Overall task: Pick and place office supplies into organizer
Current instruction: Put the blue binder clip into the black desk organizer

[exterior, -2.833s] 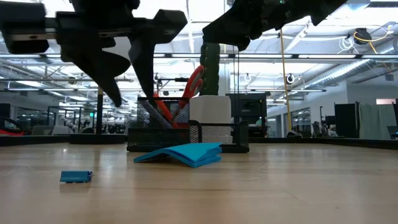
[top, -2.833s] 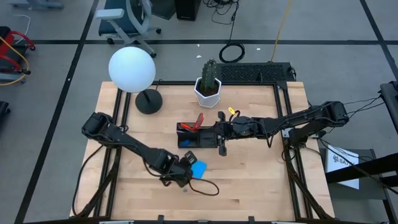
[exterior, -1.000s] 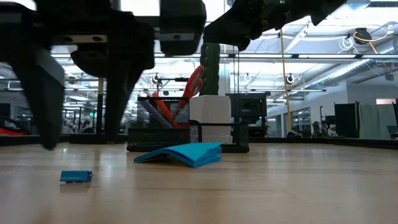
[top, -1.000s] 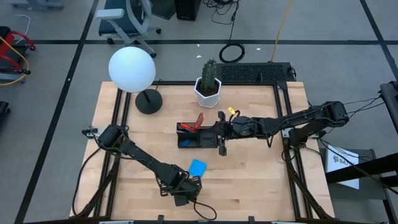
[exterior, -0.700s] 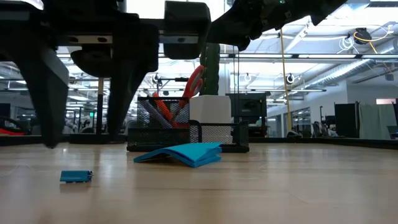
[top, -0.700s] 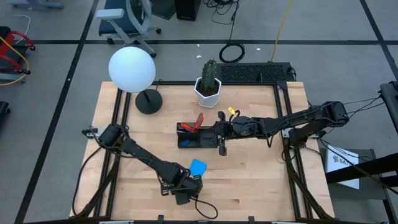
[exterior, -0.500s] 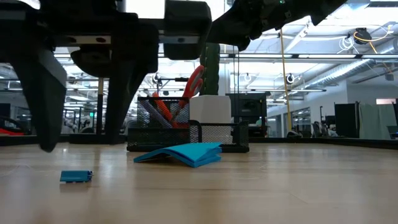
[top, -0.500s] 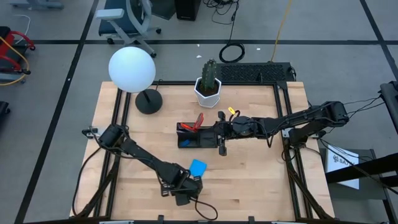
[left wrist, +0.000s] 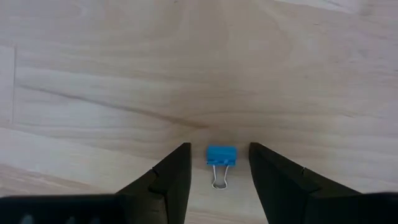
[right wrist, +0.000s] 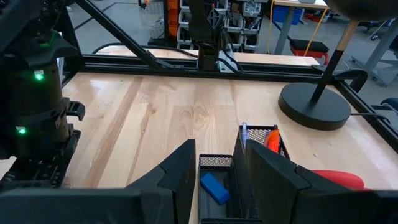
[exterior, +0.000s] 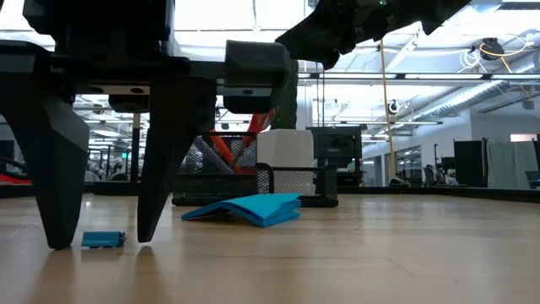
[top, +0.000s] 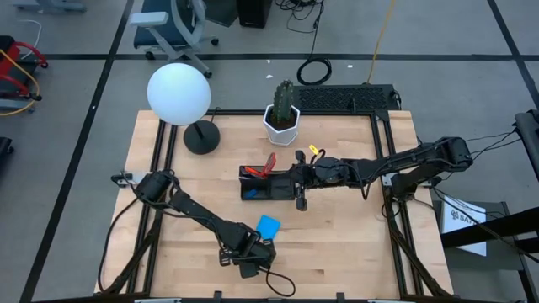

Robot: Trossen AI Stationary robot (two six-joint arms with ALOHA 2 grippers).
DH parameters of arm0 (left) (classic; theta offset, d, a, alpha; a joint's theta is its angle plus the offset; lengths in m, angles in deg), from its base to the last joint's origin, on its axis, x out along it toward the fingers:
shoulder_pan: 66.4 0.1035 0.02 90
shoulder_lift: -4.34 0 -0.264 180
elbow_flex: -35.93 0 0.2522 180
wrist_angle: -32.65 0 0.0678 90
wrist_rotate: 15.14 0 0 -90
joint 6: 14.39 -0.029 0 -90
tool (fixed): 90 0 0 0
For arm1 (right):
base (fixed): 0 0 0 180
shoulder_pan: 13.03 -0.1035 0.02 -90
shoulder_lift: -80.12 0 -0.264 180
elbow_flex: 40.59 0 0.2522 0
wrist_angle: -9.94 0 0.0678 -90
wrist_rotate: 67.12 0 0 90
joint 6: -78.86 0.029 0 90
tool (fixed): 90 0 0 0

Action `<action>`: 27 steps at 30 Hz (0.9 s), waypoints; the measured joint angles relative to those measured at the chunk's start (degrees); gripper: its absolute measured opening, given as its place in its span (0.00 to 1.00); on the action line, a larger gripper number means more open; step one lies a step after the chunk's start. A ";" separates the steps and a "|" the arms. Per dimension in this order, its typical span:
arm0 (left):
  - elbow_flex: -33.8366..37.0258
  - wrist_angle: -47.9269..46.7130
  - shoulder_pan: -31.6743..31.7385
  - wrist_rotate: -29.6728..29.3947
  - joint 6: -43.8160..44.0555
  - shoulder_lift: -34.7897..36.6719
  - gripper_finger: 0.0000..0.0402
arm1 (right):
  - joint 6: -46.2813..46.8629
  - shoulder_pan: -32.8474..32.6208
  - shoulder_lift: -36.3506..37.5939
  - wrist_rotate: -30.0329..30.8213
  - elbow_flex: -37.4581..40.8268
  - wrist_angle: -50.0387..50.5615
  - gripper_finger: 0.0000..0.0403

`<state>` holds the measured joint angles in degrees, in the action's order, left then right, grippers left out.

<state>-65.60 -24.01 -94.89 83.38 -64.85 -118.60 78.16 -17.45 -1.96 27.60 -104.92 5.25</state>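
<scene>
Wooden table [top: 354, 227] bears the left gripper [left wrist: 217, 171], fingers spread astride a blue binder clip [left wrist: 221, 155]; nothing held.

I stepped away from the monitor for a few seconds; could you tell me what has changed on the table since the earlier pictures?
The left gripper moved from the blue pad toward the table's near edge and came down, open, astride the small blue binder clip, not yet gripping it. The right gripper, pad and organizer stayed put.
</scene>
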 joint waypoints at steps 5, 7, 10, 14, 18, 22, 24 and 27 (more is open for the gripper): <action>0.07 0.04 -0.02 -0.03 0.62 -0.11 0.42 | -0.05 0.00 0.00 -0.01 0.00 -0.02 0.32; 0.10 -0.06 -0.02 -0.01 1.11 -0.14 0.39 | -0.04 0.00 0.00 -0.01 0.00 -0.02 0.32; 0.15 -0.31 -0.07 -0.18 1.71 -0.20 0.32 | -0.01 0.00 0.00 -0.01 0.00 -0.02 0.32; 0.20 -0.49 -0.17 -0.79 3.04 -0.25 0.20 | -0.01 0.00 0.00 -0.01 0.00 -0.02 0.32; 0.22 -0.35 -0.17 -0.91 3.72 -0.24 0.12 | -0.01 0.00 0.00 -0.01 0.00 -0.02 0.32; 0.24 -0.29 -0.17 -1.01 4.43 -0.26 0.13 | -0.01 0.00 0.00 -0.01 0.00 -0.02 0.32; 0.27 -0.24 -0.19 -1.02 4.48 -0.26 0.16 | -0.01 0.00 0.00 -0.01 0.00 -0.02 0.32; 0.28 -0.15 -0.26 -1.54 4.46 -0.24 0.18 | -0.01 0.00 0.00 -0.01 0.00 -0.02 0.32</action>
<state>-65.31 -24.16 -95.15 81.83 -60.39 -118.84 78.15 -17.45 -1.96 27.59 -104.92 5.22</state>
